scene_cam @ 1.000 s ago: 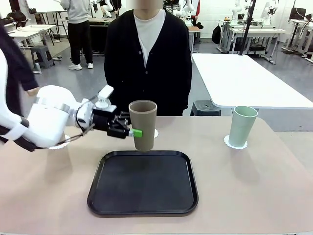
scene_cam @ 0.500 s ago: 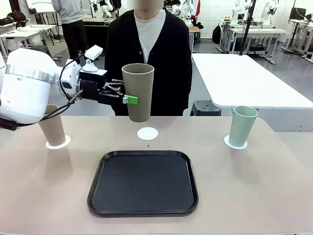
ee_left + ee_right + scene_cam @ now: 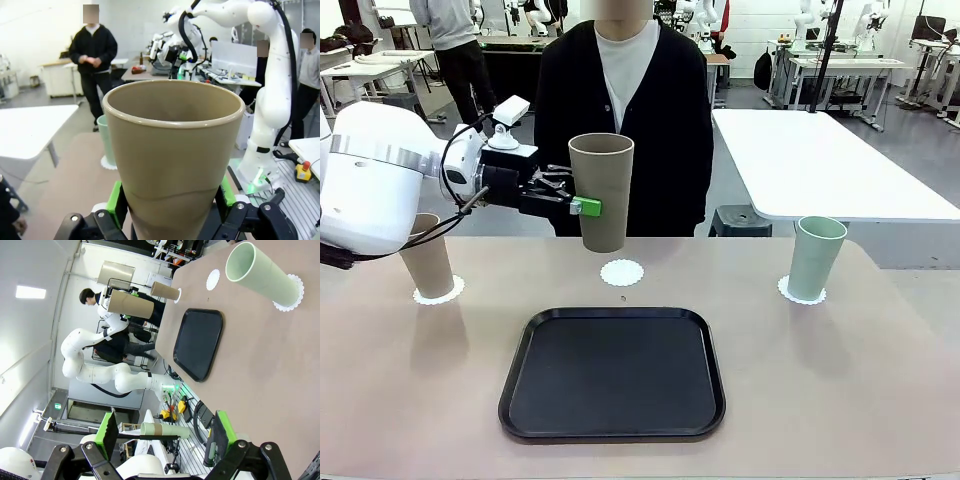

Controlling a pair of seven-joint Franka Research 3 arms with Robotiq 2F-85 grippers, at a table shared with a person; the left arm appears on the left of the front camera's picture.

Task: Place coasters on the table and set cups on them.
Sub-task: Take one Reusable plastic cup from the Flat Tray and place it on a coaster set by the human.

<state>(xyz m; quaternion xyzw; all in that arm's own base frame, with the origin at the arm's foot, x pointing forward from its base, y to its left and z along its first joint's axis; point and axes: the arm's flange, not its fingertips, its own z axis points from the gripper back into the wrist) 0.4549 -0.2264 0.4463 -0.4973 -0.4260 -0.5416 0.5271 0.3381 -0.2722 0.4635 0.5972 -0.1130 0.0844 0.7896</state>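
While the left arm's fingers (image 3: 582,205) clamp the upright tan tapered cup (image 3: 601,190) at upper centre, the bare scalloped white coaster (image 3: 622,272) sits straight below; right fingers (image 3: 162,435) open.

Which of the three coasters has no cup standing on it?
The middle coaster, just beyond the black tray; the left coaster carries a tan cup, the right coaster the mint cup.

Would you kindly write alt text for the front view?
The left gripper holds a tan cup in the air above a bare white coaster. Another tan cup and a mint cup stand on coasters; a black tray lies nearer.
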